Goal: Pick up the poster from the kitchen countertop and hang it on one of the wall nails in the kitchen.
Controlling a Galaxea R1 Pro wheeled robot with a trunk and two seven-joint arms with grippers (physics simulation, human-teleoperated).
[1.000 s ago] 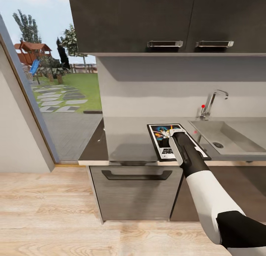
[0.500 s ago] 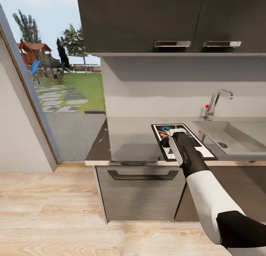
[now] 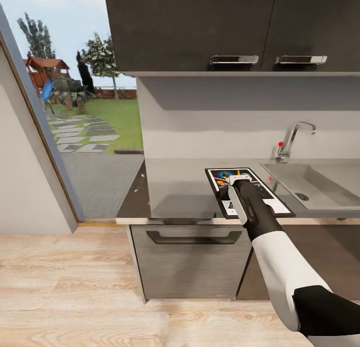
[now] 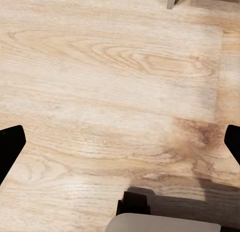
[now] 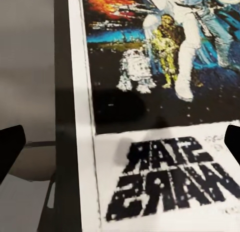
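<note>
I see poster [image 3: 248,192] flat on kitchen countertop [image 3: 175,189] | sink [image 3: 320,184] to its right | my right gripper [image 3: 234,179] above poster

surface [image 3: 175,187] smooth matte grey, kinda slab-like. poster [image 5: 165,142] printed paper look, black frame. floor [image 4: 110,81] pale grainy wood. tap [image 3: 295,139] shiny chrome, sink [image 3: 320,184] dull steel.
</note>
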